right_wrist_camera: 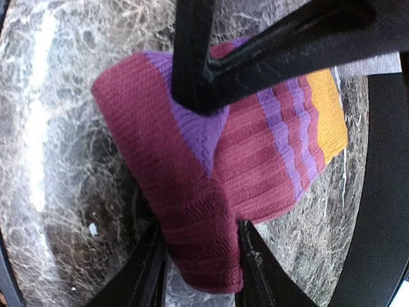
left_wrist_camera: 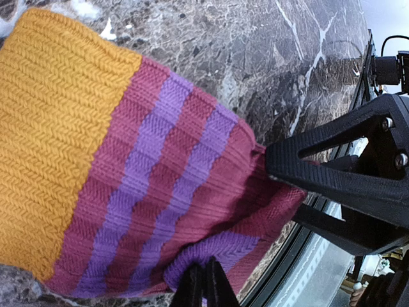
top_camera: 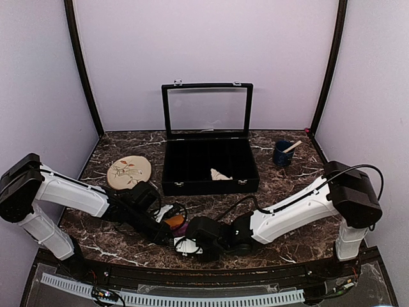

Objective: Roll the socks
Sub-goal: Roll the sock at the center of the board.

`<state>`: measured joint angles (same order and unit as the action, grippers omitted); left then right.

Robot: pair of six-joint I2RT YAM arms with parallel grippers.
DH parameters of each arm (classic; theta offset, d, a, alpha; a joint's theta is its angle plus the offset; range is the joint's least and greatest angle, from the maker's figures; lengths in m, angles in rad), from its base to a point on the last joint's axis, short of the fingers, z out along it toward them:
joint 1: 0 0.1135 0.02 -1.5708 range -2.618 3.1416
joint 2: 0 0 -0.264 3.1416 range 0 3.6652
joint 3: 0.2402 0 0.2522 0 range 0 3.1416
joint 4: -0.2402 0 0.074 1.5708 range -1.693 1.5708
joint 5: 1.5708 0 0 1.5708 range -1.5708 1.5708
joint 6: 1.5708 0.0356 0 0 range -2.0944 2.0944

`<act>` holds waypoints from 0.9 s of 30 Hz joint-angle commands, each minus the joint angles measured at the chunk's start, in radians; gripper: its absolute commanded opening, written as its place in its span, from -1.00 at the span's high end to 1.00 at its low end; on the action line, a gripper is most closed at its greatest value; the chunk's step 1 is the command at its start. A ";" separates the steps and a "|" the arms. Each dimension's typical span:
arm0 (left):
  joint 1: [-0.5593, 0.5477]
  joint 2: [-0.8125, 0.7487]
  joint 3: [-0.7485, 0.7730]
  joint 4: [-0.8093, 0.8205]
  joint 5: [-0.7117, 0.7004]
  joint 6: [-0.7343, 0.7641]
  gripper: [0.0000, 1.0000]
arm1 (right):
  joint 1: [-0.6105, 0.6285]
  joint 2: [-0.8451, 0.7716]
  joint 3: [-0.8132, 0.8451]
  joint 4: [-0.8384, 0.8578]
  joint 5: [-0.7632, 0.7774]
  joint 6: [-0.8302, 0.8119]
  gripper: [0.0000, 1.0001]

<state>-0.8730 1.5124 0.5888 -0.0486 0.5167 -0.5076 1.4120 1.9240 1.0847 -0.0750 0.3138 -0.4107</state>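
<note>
Left gripper (left_wrist_camera: 203, 274) is almost fully closed, pinching the purple edge of the maroon-purple striped knit sock (left_wrist_camera: 160, 179). Right gripper (right_wrist_camera: 199, 233) is partly spread, its fingers clamping the sock's maroon fold.

Top view: fixed, high behind the arms (top_camera: 70, 192), facing forward and down across the whole tabletop (top_camera: 287, 185). Left wrist view: very close, looking past the left tool (left_wrist_camera: 204, 288) onto the sock (left_wrist_camera: 128, 160). Right wrist view: equally close, past the right tool (right_wrist_camera: 199, 227), facing the opposite way. All three share the sock.
</note>
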 commanded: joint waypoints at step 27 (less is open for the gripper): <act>0.011 0.041 -0.013 -0.060 -0.026 0.017 0.89 | -0.025 -0.103 0.017 -0.227 -0.153 -0.005 -0.34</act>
<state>-0.8677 1.5242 0.5900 -0.0425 0.5396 -0.4904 1.3937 1.8858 1.1236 -0.2604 0.3153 -0.4110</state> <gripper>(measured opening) 0.056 0.337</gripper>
